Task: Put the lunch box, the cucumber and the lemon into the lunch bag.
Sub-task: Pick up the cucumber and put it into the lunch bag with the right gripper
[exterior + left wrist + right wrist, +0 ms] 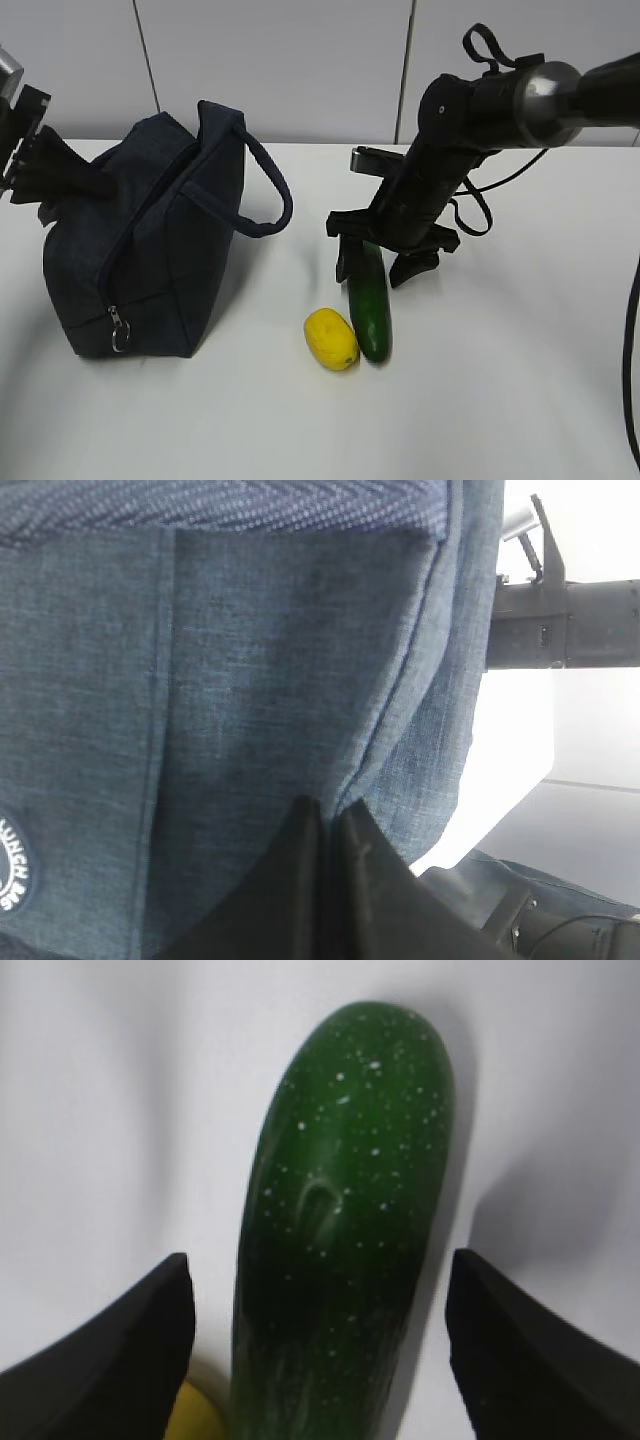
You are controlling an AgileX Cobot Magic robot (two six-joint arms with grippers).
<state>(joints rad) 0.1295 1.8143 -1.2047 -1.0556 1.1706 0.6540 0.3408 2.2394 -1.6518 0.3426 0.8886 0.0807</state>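
my right claw (382, 268) hangs spread wide astride the cucumber (371, 304), beside the lemon (331, 339); my left claw (328, 825) pinches the lunch bag (150, 250) fabric.

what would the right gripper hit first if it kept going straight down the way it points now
Most likely the white table: the right gripper is open, one finger on each side of the cucumber, so the fingertips would reach the table first. How much gap remains is unclear.
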